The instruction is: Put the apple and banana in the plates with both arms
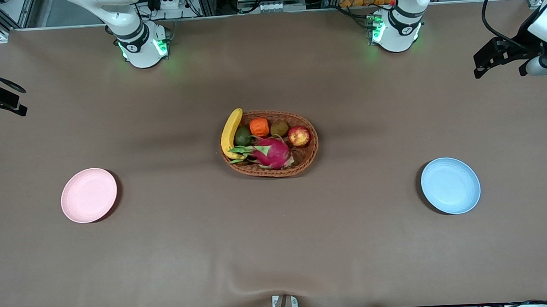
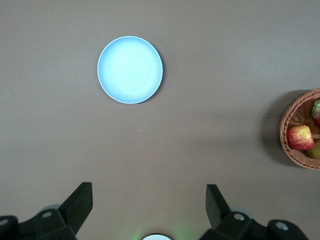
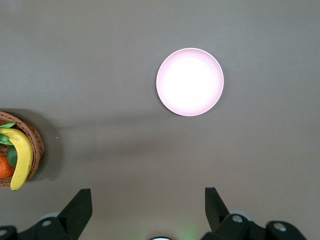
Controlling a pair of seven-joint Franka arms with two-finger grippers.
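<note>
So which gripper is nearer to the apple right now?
Left. The left gripper hangs open over bare table toward the blue plate's end, with the apple at that end of the basket. The right gripper waits open toward the pink plate's end.

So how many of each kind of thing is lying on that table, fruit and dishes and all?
Plates: 2, a pink plate and a blue plate, both bare
Baskets: 1, a wicker basket
Fruits in the basket: 6, namely banana, apple, orange fruit, dragon fruit, dark green fruit, brownish fruit
Total: 9
</note>
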